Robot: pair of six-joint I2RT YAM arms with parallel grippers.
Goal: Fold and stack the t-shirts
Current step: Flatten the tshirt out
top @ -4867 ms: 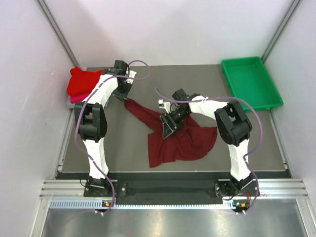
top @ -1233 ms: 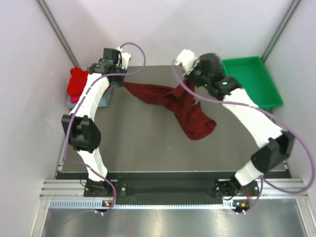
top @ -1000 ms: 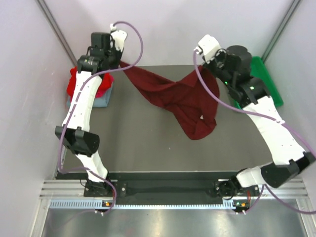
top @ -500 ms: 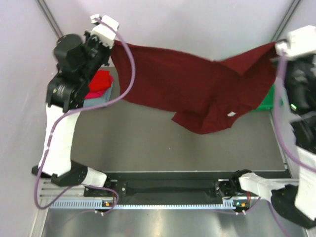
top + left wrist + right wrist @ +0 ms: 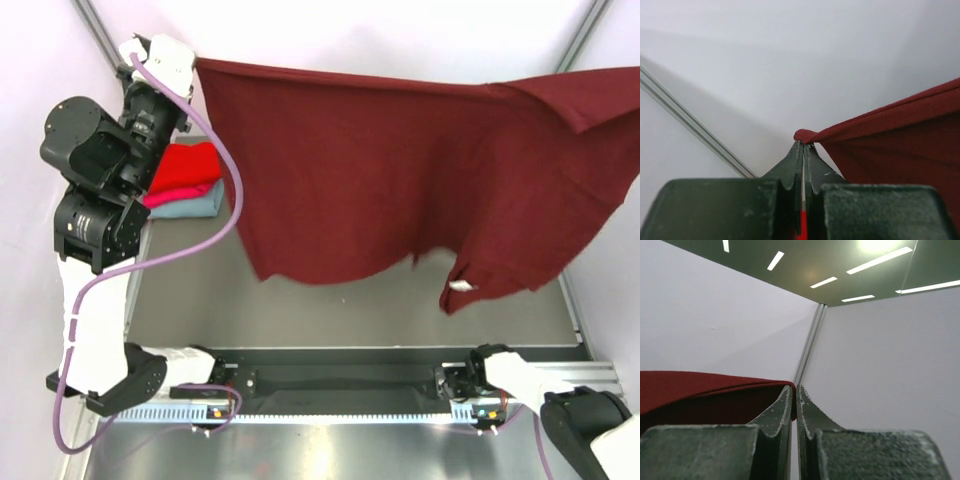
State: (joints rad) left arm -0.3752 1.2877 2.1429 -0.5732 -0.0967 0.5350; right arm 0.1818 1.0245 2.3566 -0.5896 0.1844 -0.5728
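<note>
The dark maroon t-shirt (image 5: 400,170) hangs spread wide in the air, high above the table, its lower hem loose. My left gripper (image 5: 188,66) is at the top left of the top view, shut on the shirt's upper left corner (image 5: 807,135). In the left wrist view that gripper (image 5: 804,145) pinches the cloth at its tips. My right gripper (image 5: 793,388) is shut on the shirt's other upper edge (image 5: 700,382); it is off the right edge of the top view. Folded bright red (image 5: 185,168), pink (image 5: 163,198) and grey-blue (image 5: 192,207) t-shirts lie stacked at the table's left.
The dark table (image 5: 330,310) shows below the hanging shirt. A metal rail (image 5: 340,382) with both arm bases runs along the near edge. White walls with corner posts (image 5: 100,35) close in the back and sides.
Both arms have risen and spread apart, lifting the maroon t-shirt off the table and stretching it into a flat sheet. The right gripper has left the top view.
</note>
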